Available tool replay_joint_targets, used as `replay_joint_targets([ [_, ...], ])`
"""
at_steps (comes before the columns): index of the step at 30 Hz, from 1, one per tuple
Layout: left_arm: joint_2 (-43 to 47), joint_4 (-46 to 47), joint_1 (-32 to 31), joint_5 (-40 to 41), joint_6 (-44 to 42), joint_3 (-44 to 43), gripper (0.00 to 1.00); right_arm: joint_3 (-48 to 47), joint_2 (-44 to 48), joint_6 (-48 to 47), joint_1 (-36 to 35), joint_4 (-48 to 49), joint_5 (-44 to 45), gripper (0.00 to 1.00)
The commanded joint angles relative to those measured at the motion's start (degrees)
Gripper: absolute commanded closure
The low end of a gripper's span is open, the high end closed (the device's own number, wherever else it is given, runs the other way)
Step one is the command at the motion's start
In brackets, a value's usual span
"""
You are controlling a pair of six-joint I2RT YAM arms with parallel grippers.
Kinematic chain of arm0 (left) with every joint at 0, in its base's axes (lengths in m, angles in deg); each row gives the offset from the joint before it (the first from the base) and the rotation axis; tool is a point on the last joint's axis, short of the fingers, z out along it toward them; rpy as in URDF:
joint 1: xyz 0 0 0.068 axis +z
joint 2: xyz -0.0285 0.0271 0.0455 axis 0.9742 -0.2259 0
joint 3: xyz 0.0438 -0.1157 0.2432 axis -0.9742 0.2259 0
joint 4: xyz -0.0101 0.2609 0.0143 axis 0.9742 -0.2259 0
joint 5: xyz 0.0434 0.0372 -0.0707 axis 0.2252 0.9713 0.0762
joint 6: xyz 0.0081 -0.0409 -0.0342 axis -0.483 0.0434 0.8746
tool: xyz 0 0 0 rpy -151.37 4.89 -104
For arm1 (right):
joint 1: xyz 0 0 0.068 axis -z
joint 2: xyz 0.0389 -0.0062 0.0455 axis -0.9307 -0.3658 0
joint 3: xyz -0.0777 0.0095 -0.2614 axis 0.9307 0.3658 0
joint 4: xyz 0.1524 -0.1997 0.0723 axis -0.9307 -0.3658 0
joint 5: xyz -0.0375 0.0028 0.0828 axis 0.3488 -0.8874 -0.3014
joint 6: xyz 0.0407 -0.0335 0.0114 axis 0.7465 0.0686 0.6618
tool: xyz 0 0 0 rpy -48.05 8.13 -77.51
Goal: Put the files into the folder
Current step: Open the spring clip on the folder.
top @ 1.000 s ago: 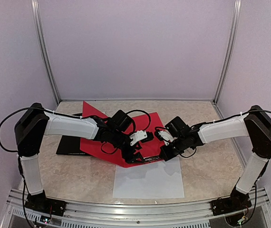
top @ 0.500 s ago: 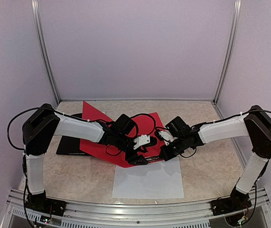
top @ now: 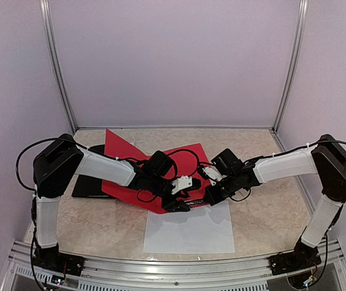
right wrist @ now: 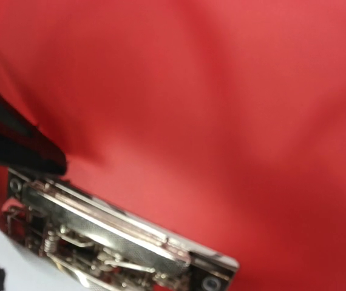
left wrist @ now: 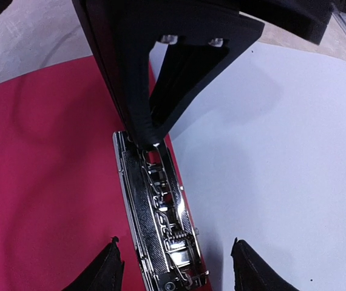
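Beside red folder (top: 130, 182): files (top: 188, 230) are lying outside, unfiled; left gripper (left wrist: 177, 267) is hovering half-open astride metal clip (left wrist: 161, 212), gripping nothing; right gripper (top: 212, 196), closed and empty, is touching clip's end.

- White tubular forearm shells (top: 103, 167) cover both arms.
- Bulky matte-black elbow housings (top: 54, 167) have rounded corners.
- Thin black cables (top: 17, 167) loop outside each elbow.
- Black base blocks (top: 291, 262) sit at the bottom.
- The left gripper (left wrist: 176, 267) has two pointed matte-black fingertips (left wrist: 109, 273).
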Motion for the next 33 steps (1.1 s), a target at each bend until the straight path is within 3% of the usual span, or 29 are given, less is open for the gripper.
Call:
replay_joint_targets([
  [1, -2.1, 2.6, -0.8, 0.9, 0.6, 1.2, 0.44, 0.7, -0.4, 0.0, 0.6, 0.0, 0.0, 1.00],
  [11, -2.9, 7.1, -1.5, 2.9, 3.1, 3.9, 0.60, 1.8, -0.4, 0.0, 0.9, 0.3, 0.2, 1.00],
  [24, -2.4, 9.6, -1.5, 4.2, 9.1, 7.5, 0.68, 3.6, -0.6, -1.0, 2.2, 1.0, 0.4, 1.00],
  [33, -1.9, 9.8, -1.4, 4.5, 7.7, 10.1, 0.71, 5.9, -2.3, -2.4, 4.6, 3.4, -1.1, 1.00],
])
